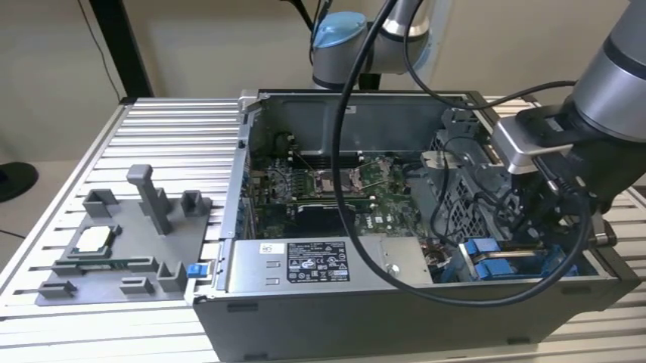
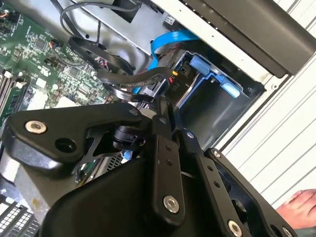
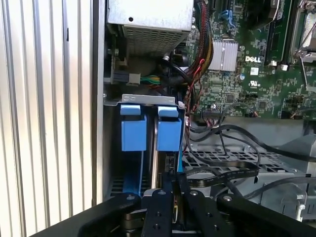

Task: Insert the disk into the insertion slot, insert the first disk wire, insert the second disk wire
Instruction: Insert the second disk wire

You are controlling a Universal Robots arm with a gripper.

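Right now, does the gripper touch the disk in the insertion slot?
Cannot tell. In the first wrist view the gripper sits close over the disk and its blue frame, but its own body hides where they would meet.

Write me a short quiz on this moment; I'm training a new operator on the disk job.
1. True or false: the gripper is down at the drive bay with the blue tabs.
2. In the exterior view, the grey fixture plate lies at the case's: A) left B) right
3. What runs between the circuit board and the bay?

Key: 1 true; 2 A; 3 black cables.
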